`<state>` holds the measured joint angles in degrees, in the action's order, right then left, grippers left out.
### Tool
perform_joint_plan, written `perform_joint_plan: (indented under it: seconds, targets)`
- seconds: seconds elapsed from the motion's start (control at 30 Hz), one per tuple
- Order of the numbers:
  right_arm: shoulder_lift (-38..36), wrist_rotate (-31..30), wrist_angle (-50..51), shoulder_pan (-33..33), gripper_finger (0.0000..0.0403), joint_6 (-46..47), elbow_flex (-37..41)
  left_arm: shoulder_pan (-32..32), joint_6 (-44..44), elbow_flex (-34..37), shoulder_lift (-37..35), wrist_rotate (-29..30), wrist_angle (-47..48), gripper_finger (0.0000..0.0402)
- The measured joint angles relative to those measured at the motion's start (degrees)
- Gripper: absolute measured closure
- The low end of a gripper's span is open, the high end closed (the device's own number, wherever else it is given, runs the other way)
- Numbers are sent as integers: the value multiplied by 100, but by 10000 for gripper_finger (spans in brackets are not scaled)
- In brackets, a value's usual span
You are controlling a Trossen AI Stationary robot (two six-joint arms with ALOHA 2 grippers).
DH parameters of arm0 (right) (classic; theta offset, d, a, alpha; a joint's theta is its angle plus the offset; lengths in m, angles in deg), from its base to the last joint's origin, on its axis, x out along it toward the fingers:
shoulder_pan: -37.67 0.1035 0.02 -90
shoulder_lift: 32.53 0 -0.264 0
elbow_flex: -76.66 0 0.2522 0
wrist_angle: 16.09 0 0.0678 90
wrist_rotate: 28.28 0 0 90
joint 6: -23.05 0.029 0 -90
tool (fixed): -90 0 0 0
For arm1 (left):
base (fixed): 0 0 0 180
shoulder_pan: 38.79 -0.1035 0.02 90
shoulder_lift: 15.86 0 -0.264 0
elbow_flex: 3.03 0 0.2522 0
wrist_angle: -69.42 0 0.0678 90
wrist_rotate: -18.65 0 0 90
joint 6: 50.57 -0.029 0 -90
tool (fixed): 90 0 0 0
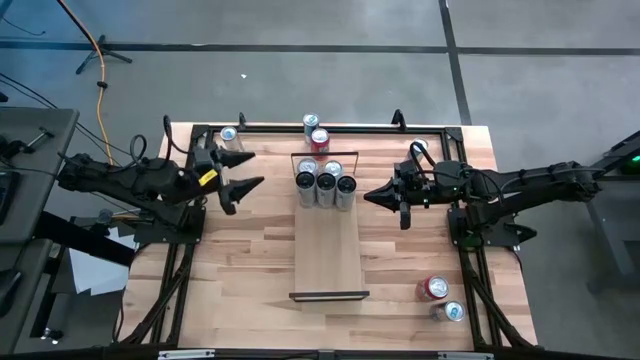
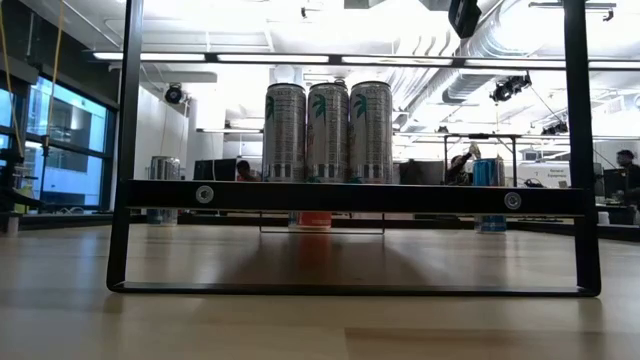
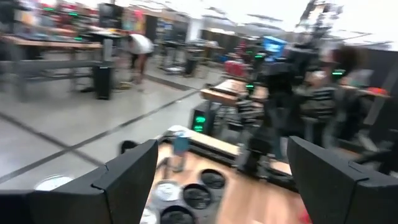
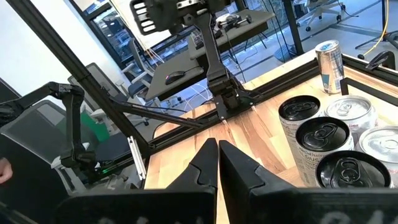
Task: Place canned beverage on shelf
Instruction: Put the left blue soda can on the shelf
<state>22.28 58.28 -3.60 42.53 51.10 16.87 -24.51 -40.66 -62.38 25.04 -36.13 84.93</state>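
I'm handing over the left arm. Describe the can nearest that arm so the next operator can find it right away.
Start from the shelf, the narrow pale plank running down the middle of the table, and go to the table's far left corner. There a single silver-topped can stands beside the black frame, just beyond the open left gripper. Unlike the cans clustered on the shelf or the pair behind it, it stands alone.

Left wrist view blurred throughout. Low view: shelf (image 2: 350,197) rail hides can (image 2: 328,118) bases; labels unreadable.
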Motion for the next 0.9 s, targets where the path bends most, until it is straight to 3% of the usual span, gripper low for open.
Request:
perform_joint_plan:
  seconds: [0.2, 0.4, 0.53, 0.8, 0.9]
  targets:
    - [0, 0, -22, 0, 402, -149, 0, 0, 91, 0, -14, -1125, -24, 85]
    - [0, -377, -24, -84, 371, -244, -4, 0, 182, 0, -55, -1131, -2, 85]
    - [0, -566, -28, -162, 301, -355, -4, 0, 184, 0, -60, -1090, -13, 85]
    - [0, -825, -28, -264, 111, -387, -4, 0, 191, 0, -59, -1077, -10, 86]
    - [0, -884, -26, -264, 63, -405, -4, 0, 191, 0, -59, -1068, -10, 86]
